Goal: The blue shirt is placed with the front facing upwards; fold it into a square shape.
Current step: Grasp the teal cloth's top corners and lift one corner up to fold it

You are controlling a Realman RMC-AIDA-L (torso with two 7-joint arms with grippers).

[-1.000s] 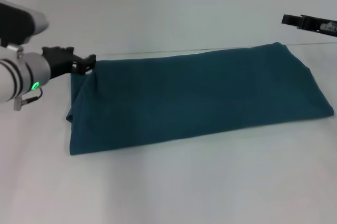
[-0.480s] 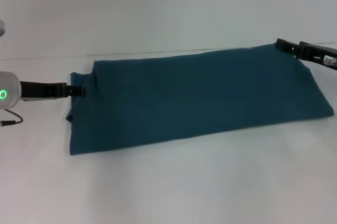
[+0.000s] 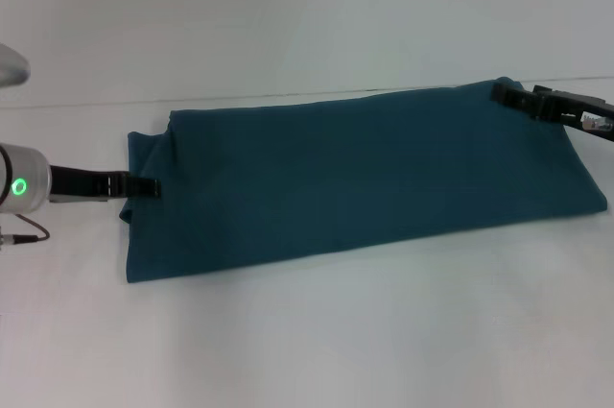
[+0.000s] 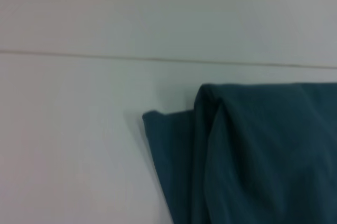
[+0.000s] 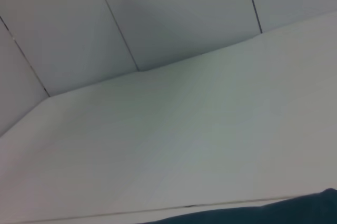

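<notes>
A: Where is the dark teal-blue cotton shirt (image 3: 355,178)?

B: Folded into a long band, flat across the white bench (image 3: 317,331), its left end bunched.

A: And the tools?

B: The left tool (image 3: 144,187) hovers just over the band's left edge. The right tool (image 3: 507,94) sits at its far right corner. Whether either is spread or pinching cloth, I cannot tell.

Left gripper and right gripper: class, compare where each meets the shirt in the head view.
The left gripper sits at the middle of the shirt's left end; the right gripper sits at its far right corner. The left one comes in from the left, angled down; the right one slants in from the right side. Both hover over the cloth's edge.
</notes>
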